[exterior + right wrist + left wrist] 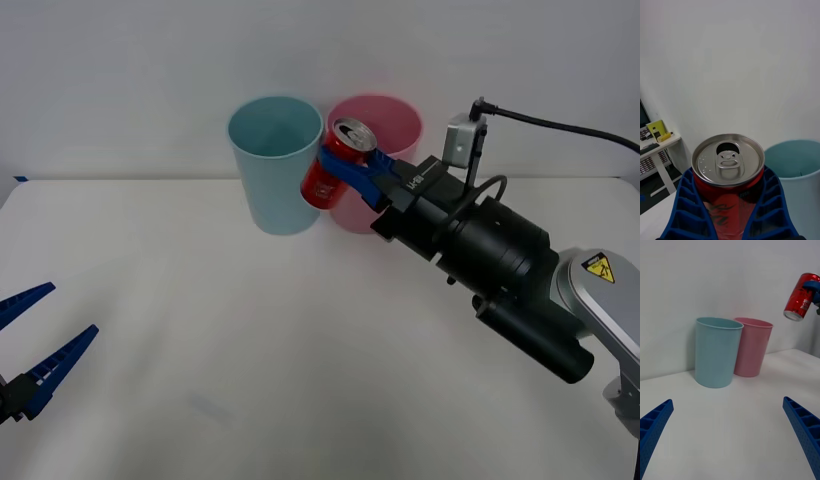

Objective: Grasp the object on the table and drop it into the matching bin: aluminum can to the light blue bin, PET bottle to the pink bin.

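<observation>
Two bins are seen from the front, where the aluminum can [333,165] is carried aloft, clamped in the right gripper [350,166], between the light blue bin [272,170] and pink bin [395,125]. From the right wrist, the can's top faces up beside the blue rim, so a short shift over that opening is judged necessary before release. From the left wrist, the left gripper [730,435] is seen spread apart low over the table [730,416].

Pink bin [392,150] partly behind aluminum can [335,165]

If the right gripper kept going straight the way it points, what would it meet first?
Probably the wall behind the bins: the right gripper, shut on the small red aluminum can, points above the light blue bin's rim.
</observation>
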`<action>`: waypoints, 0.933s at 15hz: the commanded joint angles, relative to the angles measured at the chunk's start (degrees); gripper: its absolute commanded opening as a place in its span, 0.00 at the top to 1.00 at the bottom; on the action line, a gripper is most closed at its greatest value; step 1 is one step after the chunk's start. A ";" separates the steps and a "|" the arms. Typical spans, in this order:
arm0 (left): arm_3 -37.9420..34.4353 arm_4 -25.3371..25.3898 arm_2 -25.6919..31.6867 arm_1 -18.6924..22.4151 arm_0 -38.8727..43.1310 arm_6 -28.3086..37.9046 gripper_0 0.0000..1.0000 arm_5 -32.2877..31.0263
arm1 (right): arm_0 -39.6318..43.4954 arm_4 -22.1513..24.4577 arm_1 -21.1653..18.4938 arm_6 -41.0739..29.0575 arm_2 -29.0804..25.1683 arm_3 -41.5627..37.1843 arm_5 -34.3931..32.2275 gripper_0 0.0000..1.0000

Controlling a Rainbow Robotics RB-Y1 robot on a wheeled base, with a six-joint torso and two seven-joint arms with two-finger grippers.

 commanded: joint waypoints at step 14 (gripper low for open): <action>0.00 0.00 0.00 0.00 0.00 0.00 0.00 0.00 | -35.79 2.82 11.12 0.68 3.58 42.07 0.54 1.00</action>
